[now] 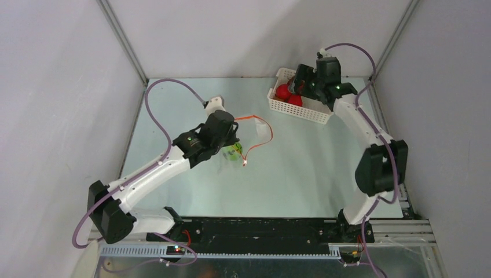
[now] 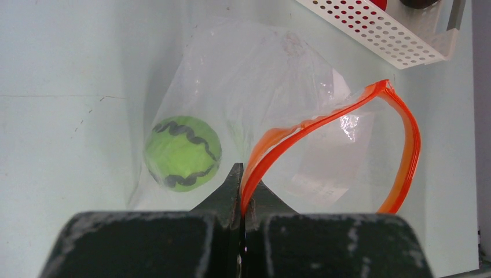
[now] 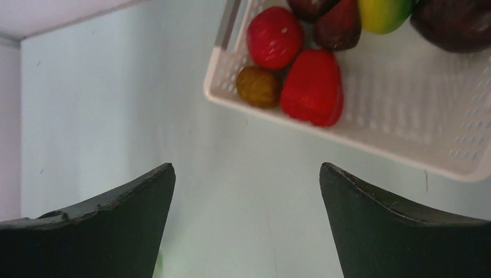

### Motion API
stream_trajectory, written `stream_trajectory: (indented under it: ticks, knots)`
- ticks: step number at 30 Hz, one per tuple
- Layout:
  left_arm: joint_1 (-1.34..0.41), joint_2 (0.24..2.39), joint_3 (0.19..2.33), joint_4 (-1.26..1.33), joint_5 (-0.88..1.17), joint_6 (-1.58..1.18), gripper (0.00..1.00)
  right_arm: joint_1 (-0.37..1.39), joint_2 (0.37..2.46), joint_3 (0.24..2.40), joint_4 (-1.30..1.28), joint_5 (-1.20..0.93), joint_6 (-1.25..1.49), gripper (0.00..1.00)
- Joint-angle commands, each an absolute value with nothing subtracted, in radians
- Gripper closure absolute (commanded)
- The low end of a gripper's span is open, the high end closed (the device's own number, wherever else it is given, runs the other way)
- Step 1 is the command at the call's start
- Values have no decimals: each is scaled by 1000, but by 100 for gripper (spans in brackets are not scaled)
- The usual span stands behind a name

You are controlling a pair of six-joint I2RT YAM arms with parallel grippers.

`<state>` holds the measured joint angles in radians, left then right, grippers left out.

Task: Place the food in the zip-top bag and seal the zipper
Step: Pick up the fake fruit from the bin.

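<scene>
The clear zip-top bag (image 2: 278,75) lies on the table with its mouth held up and gaping. My left gripper (image 2: 242,185) is shut on the orange-red zipper (image 2: 399,133) strip at one lip. A bright green ball with a dark wavy line (image 2: 183,153) sits inside the bag. From above, the left gripper (image 1: 231,142) is at the bag (image 1: 262,131) in mid table. The rest of the food, red (image 3: 274,37), maroon (image 3: 339,26) and yellow-green (image 3: 382,13) fruits, lies in the white basket. My right gripper (image 3: 247,168) hovers open and empty just short of that basket.
The white perforated basket (image 3: 347,136) stands at the back right of the table (image 1: 301,110), with the right gripper (image 1: 294,86) above it. A small brownish ball (image 3: 259,87) lies in its corner. Grey walls close the table at the sides and the back.
</scene>
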<state>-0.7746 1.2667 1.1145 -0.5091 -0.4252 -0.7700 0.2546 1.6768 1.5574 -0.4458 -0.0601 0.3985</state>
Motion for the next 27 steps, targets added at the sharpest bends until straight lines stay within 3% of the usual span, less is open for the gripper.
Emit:
stream_trajectory:
  ticks: [1,13,27]
  knots:
    - [-768,1215,1112,-521,-470,-765,100,248,1817,1702,-433,93,489,1]
    - [-766,1187,1103,-545,-514,-760,100,249,2112,1912,-296,84,656,1]
    - [-767,1135,1053,-515,-520,-770,100,254,2349,2118,-365,130,737,1]
